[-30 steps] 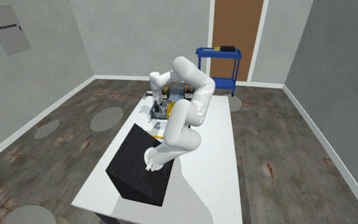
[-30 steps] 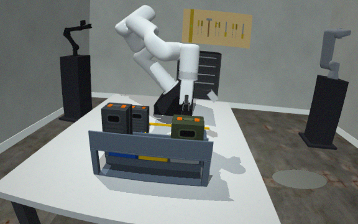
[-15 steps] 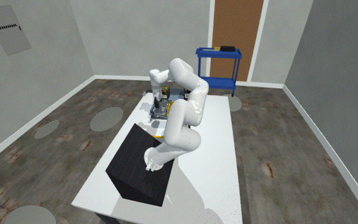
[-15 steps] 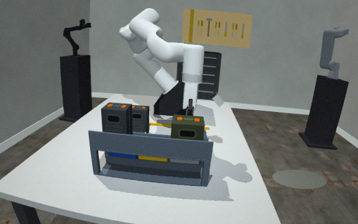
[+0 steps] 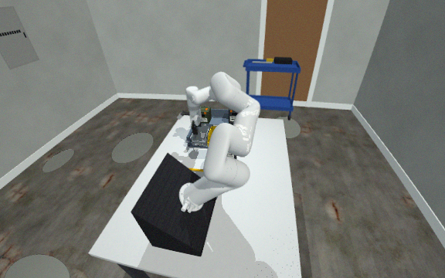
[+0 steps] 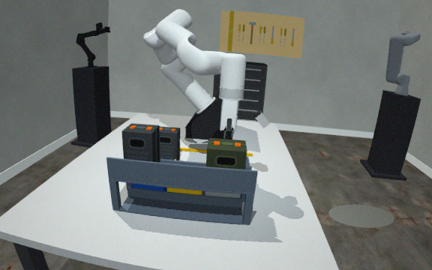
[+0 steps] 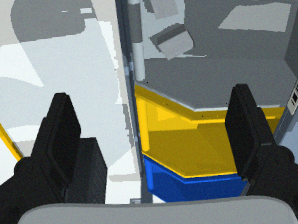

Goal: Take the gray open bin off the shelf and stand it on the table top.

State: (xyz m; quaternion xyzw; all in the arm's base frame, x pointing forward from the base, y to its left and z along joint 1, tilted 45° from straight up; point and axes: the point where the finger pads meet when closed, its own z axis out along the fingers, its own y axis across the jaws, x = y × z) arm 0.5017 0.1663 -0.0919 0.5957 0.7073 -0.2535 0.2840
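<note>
The grey-blue shelf (image 6: 181, 187) stands on the white table. On its lower level, seen from behind, sit a blue bin (image 6: 148, 186), a yellow bin (image 6: 184, 191) and the gray bin (image 6: 223, 194) side by side. In the wrist view the gray bin (image 7: 206, 56) holds gray parts and lies beyond the yellow bin (image 7: 193, 129) and the blue bin (image 7: 186, 181). My gripper (image 7: 151, 106) is open and empty. It points down over the shelf's long front edge, with one finger over the table and the other over the yellow bin. It also shows behind the shelf in the exterior view (image 6: 229, 131).
Two dark boxes with orange buttons (image 6: 139, 142) (image 6: 169, 142) and a green box (image 6: 226, 153) stand on the shelf's top. A thin yellow rod (image 6: 193, 150) lies on the table behind the shelf. The arm's black base block (image 5: 174, 205) takes up the table's near end.
</note>
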